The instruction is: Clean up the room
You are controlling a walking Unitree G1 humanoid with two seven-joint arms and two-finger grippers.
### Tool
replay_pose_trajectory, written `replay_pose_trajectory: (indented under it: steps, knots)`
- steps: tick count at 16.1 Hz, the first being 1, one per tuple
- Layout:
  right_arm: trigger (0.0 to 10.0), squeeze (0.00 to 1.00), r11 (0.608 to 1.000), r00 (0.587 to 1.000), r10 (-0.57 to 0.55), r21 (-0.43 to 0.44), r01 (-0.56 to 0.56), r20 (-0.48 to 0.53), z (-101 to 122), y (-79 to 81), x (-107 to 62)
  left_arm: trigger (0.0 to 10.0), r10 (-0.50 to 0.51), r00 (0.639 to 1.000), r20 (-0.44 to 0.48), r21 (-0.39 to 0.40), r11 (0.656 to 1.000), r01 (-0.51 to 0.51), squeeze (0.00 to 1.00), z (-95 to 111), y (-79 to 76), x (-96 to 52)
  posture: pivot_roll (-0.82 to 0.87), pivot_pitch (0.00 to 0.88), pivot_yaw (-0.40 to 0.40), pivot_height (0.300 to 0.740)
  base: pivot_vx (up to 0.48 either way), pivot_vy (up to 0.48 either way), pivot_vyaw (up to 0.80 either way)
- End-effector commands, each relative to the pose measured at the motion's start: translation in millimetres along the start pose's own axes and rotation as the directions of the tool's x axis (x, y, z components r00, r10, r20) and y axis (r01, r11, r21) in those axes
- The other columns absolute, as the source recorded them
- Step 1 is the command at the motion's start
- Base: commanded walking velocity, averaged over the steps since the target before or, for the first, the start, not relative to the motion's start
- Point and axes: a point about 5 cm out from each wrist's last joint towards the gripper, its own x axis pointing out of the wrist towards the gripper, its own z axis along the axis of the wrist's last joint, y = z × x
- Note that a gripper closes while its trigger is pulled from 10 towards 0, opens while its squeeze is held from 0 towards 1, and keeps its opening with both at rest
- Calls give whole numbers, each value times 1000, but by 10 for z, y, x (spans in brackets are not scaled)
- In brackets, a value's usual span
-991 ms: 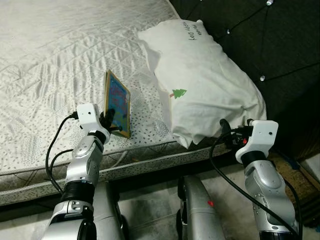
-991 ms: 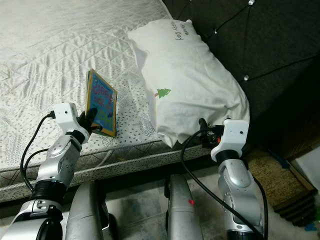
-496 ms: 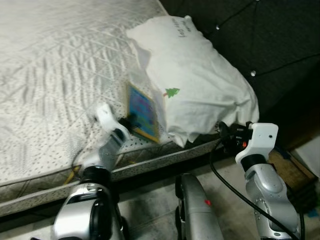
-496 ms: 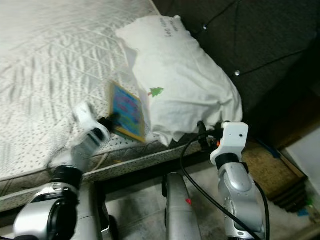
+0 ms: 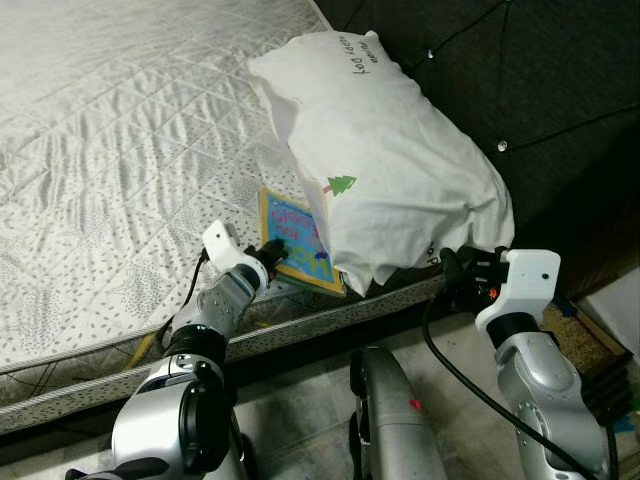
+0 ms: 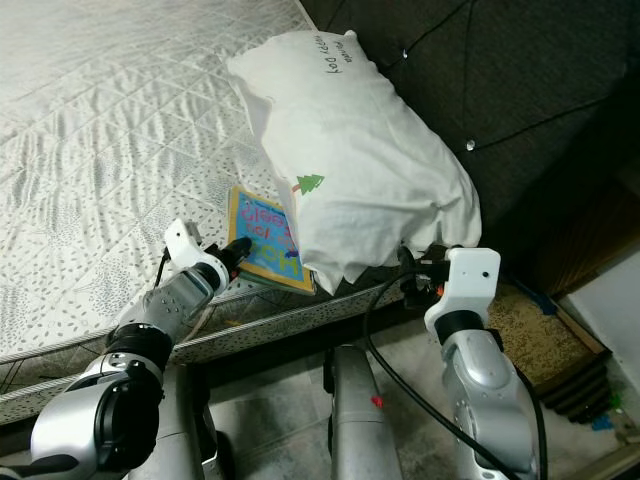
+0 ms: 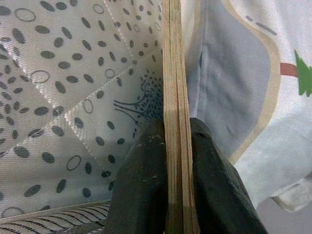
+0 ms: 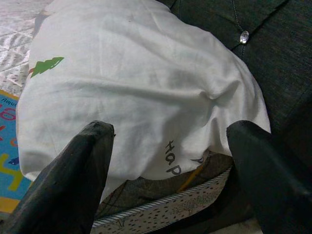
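From the left eye view, the left hand (image 5: 268, 254) reaches over the near edge of the bed (image 5: 110, 130) and has its black fingers pinched on the near edge of a colourful book (image 5: 298, 243), which lies on the quilted mattress with its far side tucked just under the big white pillow (image 5: 385, 165); the pillow, printed with a small green tree and some handwriting, leans against the dark tufted headboard (image 5: 530, 90) at the bed's corner. On the right, the right hand (image 5: 455, 275) hangs just off the mattress corner, beside the pillow's lower end, touching nothing. Over to the right eye view, same layout: the book (image 6: 265, 240) sits near the bed's edge between the left hand (image 6: 236, 250) and the pillow (image 6: 350, 160), and the right arm's white wrist block is low by the bed corner. Now the left wrist view, and it's clear: both black fingers (image 7: 141, 195) are clamped on the book's thin page edge (image 7: 174, 122), one on each face, with spotted quilt on one side and pillow fabric on the other. In the right wrist view, the two fingers (image 8: 73, 175) stand wide apart, empty, pointed at the pillow (image 8: 141, 92), with a sliver of the book's blue cover (image 8: 9, 141) beside it.
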Motion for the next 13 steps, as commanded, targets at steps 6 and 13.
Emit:
replay_pose_trajectory:
  steps: [6,13]
  knots:
    - [10000,0,1000,1000,-15,-6,15,7,35,-35,-33,10000,54,987,148,25,998,-59,0,239,84,-12,-203,149,-45,573,0,0,0]
    - [10000,0,1000,1000,-17,-9,17,8,47,-39,-22,10000,90,981,172,-2,996,-91,1000,252,160,-17,-208,151,-52,573,0,0,0]
